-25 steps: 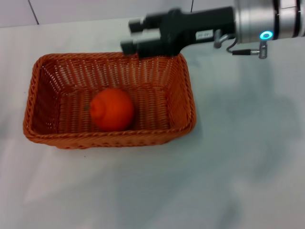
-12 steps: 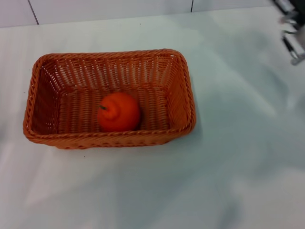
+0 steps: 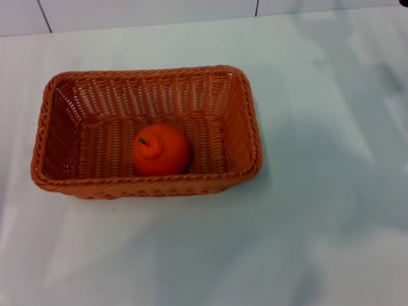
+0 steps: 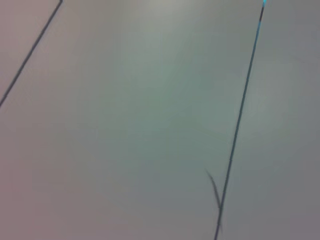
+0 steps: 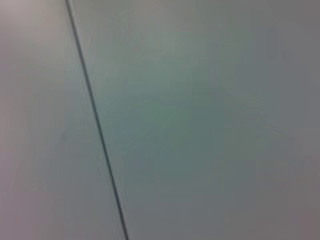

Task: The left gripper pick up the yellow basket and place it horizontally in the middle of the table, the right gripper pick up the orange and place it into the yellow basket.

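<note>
Here neither gripper shows in any view, so their fingers cannot be judged. The orange (image 3: 160, 150) lies inside the basket (image 3: 248, 127), on the table (image 3: 319, 210).

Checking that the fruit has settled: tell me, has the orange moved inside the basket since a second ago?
Yes: the orange rolled slightly toward the basket's right end.

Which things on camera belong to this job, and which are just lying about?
Job items:
- yellow basket, lying lengthwise on the table
- orange, resting inside the basket near its front wall

Lying about:
- nothing else shows; neither gripper appears in any view
</note>
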`<state>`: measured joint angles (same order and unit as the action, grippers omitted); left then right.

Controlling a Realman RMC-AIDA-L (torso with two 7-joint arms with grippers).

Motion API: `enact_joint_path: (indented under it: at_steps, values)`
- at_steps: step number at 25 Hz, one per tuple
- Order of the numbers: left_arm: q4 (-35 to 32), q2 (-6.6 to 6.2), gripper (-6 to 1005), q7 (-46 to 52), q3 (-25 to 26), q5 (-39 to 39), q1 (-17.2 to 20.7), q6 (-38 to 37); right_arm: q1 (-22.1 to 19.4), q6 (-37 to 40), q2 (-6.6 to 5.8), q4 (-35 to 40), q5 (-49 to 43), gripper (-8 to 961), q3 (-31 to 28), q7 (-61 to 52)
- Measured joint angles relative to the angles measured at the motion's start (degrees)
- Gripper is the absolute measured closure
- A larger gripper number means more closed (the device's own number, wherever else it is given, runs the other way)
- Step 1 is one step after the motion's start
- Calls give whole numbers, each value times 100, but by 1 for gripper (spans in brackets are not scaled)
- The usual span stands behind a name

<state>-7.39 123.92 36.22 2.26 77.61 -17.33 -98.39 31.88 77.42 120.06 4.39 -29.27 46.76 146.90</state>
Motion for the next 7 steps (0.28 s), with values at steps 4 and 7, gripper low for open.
enact_joint_path:
  at_steps: [4,7]
  values:
    - [163,3,341,-335,157,0,-6,-2,-2,-82,0,19,6,23,-19,8]
    - [252,10,341,-553,209,0,-13,-4,-10,-121,-10,37,9,23,-19,35]
